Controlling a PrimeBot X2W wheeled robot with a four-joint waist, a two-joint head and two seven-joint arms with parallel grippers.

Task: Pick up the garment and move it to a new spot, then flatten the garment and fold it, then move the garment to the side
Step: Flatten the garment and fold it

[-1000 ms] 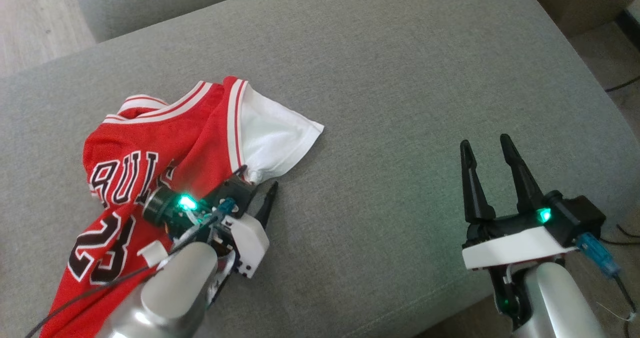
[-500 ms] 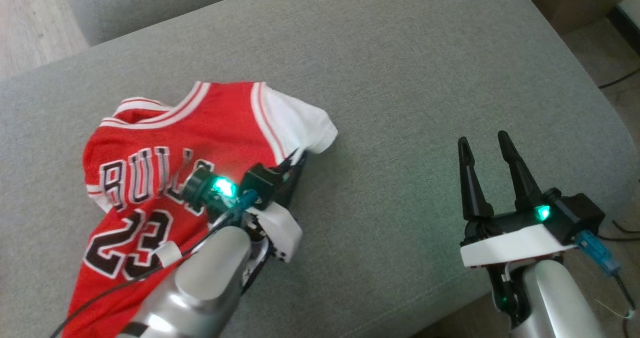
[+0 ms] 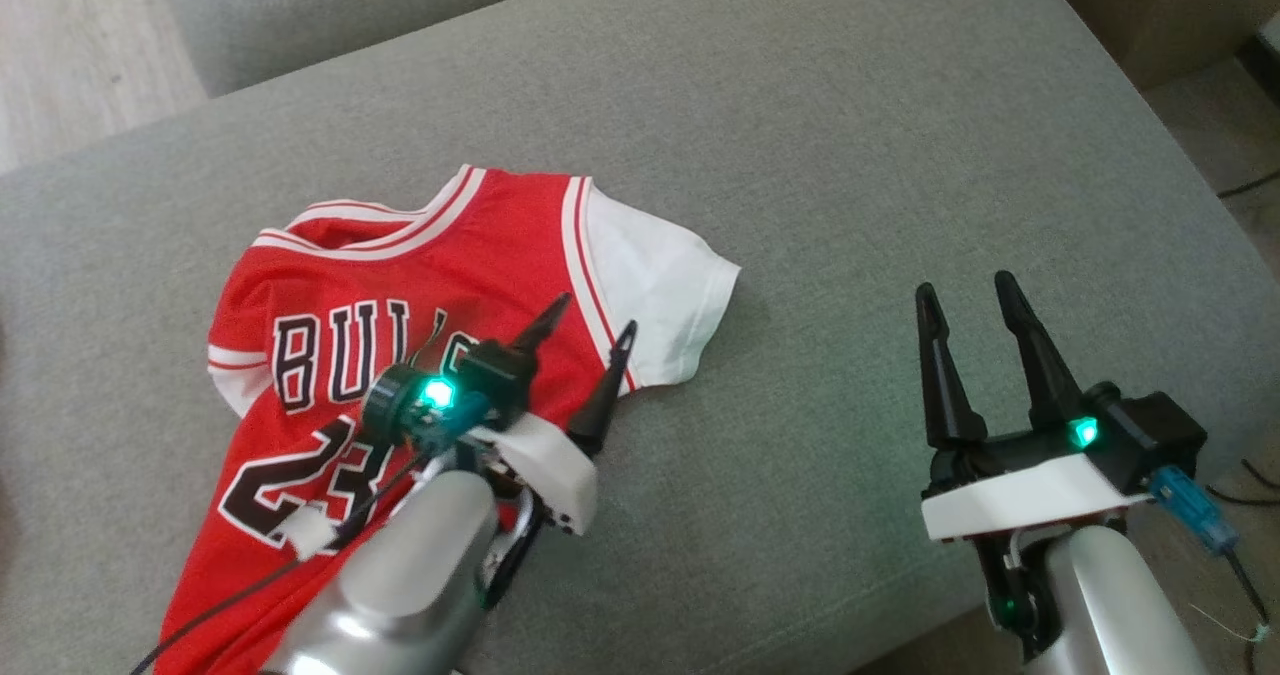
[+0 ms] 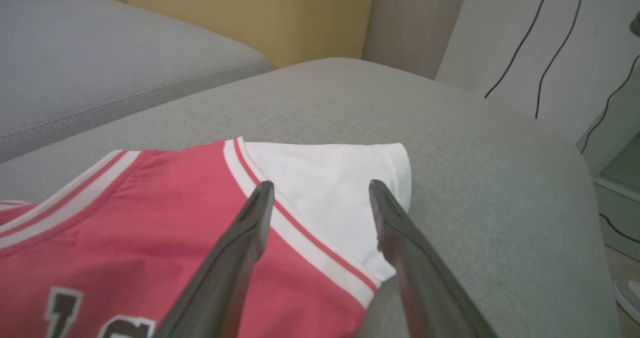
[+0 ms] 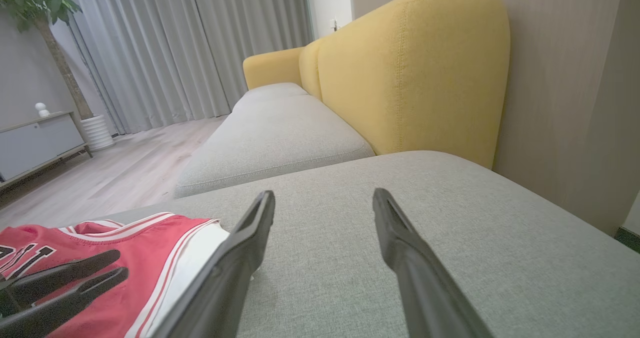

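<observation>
The garment (image 3: 400, 285) is a red basketball jersey with black lettering and a white sleeve (image 3: 660, 285); it lies partly rumpled on the grey cushion (image 3: 850, 155). Above its right edge my left gripper (image 3: 590, 315) hangs open, nothing between the fingers. In the left wrist view the left gripper (image 4: 320, 188) frames the striped armhole and white sleeve (image 4: 325, 178). Off to the right, my right gripper (image 3: 965, 290) stands open over bare cushion, well apart from the jersey. From the right wrist the garment (image 5: 115, 243) and the left gripper's fingers (image 5: 65, 278) show at lower left.
A second grey seat cushion (image 5: 275, 132) and a yellow backrest (image 5: 415, 67) lie beyond. Wood floor (image 3: 70, 45) is at the upper left. The cushion's edge drops off at right, where cables (image 3: 1240, 170) lie on the floor.
My left gripper shut on the jersey's side by the sleeve, pulled it rightward, then opened and let it go. The jersey now lies flatter and further right. The right arm stayed put.
</observation>
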